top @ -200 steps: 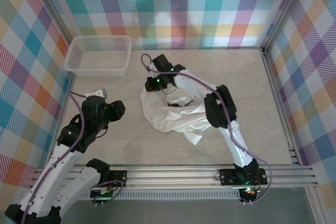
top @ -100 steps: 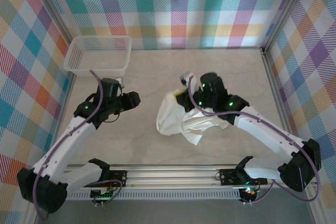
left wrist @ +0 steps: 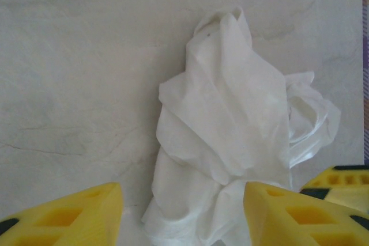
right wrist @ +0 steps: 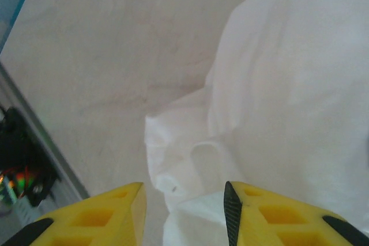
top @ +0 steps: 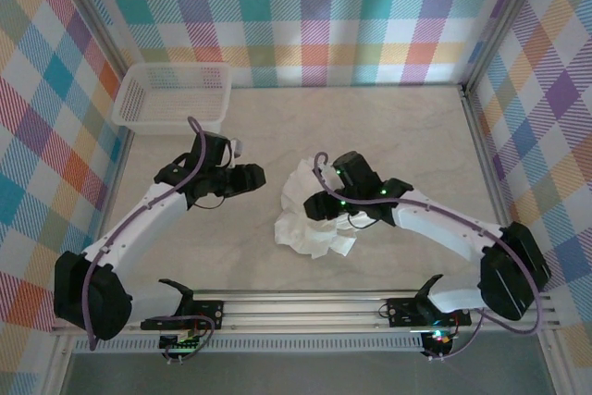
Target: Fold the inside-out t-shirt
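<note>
The white t-shirt (top: 310, 219) lies crumpled in a small heap at mid-table. My left gripper (top: 259, 178) hovers just left of the heap, pointing at it. In the left wrist view the gripper (left wrist: 181, 217) is open, and the bunched t-shirt (left wrist: 230, 113) lies ahead of and partly between its yellow fingers (left wrist: 69, 214). My right gripper (top: 317, 208) is well above the heap's middle. Seen from the right wrist, that gripper (right wrist: 184, 217) is open, with a fold of the t-shirt (right wrist: 277, 96) lying in the gap between the fingers (right wrist: 277, 217).
A white mesh basket (top: 171, 94) stands at the back left corner. Checked walls enclose the table on three sides, and a metal rail (top: 305, 307) runs along the near edge. Bare tabletop (top: 416, 136) lies right of and behind the shirt.
The right gripper dragged the shirt from a spread loop into a tight heap and now is raised above it. The left arm swung forward and right, closing in on the heap's left side.
</note>
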